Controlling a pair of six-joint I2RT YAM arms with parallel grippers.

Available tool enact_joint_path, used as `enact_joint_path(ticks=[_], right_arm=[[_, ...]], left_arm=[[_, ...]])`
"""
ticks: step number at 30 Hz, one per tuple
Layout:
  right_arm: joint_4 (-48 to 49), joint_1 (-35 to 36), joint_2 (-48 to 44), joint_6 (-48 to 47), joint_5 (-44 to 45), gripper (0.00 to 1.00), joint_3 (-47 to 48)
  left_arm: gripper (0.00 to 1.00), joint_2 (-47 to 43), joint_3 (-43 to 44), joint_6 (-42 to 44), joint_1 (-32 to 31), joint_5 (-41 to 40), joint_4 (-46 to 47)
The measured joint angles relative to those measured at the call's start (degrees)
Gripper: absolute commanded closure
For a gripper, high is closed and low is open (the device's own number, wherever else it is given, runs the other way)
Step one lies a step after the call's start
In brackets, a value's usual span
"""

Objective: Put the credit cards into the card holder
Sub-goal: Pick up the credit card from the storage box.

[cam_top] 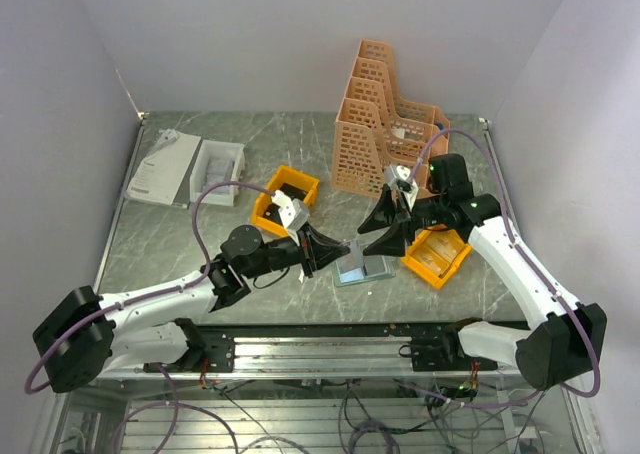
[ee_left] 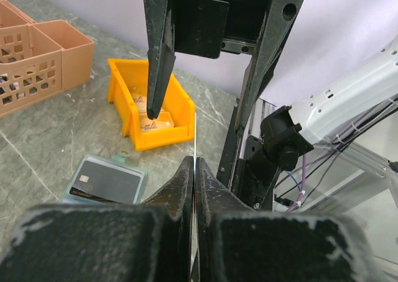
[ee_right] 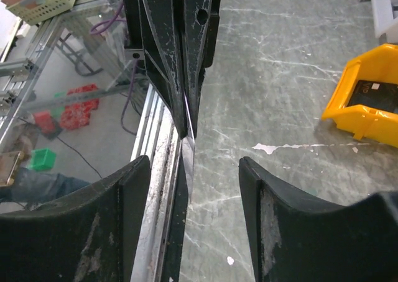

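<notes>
Entry: card transfer between the two arms, mid-table; left gripper [ee_left: 194, 169] clenched on one credit card [ee_left: 194, 133], which is held upright and seen edge-on as a thin pale line rising from the pinch; right gripper [ee_right: 194, 164] released, its jaws standing either side of the card's free edge with no contact shown; a handover from left to right is judged to be the step in hand; card holder [cam_top: 365, 271] laid open and flat on the table [cam_top: 160, 234], just beside and beneath the two grippers, a dark panel showing inside it; further cards [ee_left: 155, 122] are seen in the yellow bin [ee_left: 163, 137] beyond it; handling note: the right jaws are best centred on the card and closed squarely on its flat faces, clear of the left fingertips; the left pinch should be released only once the right grip is seen to be firm; twisting is to be avoided, a thin card being likely to flex or slip.
</notes>
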Motion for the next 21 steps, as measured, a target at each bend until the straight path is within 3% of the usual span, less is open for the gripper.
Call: enact_joint_path(ticks=[10, 19, 21], right_arm=[[3.72, 1.49, 0.66, 1.53, -0.63, 0.73, -0.26], [3.87, 1.64, 1.05, 1.09, -0.55, 0.71, -2.14], [3.82, 1.66, 1.18, 1.11, -0.39, 0.78, -2.58]], left_arm=[[0.93, 5.07, 2.51, 0.57, -0.07, 0.68, 0.66], [0.93, 5.84, 2.51, 0.46, -0.09, 1.03, 2.82], [0.93, 6.05, 2.51, 0.44, -0.09, 1.11, 3.08]])
